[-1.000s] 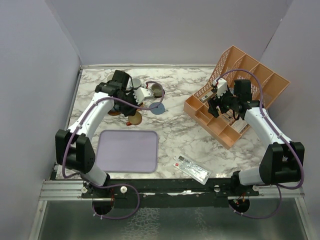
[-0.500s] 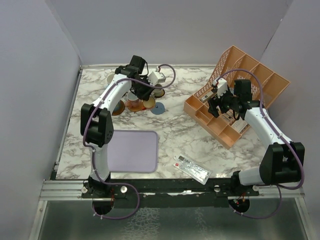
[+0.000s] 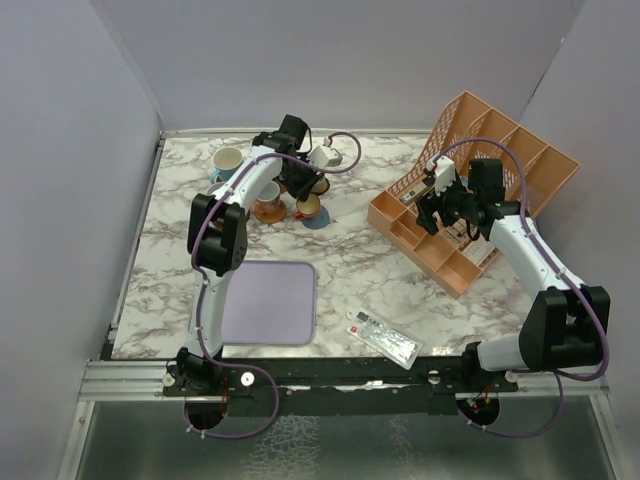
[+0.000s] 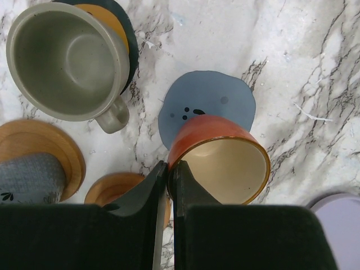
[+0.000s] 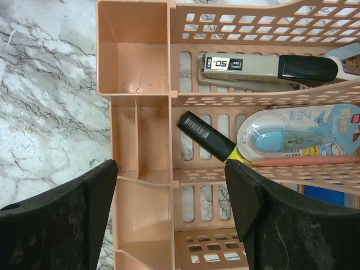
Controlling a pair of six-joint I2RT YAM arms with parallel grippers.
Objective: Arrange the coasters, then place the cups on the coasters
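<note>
a grey-green cup is seen close by on a dark coaster, and a tan coaster lies near the fingers. the lavender tray is set well apart. the orange organiser, with a stapler and a marker in it, is straddled by the right gripper, spread wide with nothing gripped. the orange cup, cream inside and tilted, is pinched at its rim by the nearly closed left gripper, partly over the grey-blue coaster.
</note>
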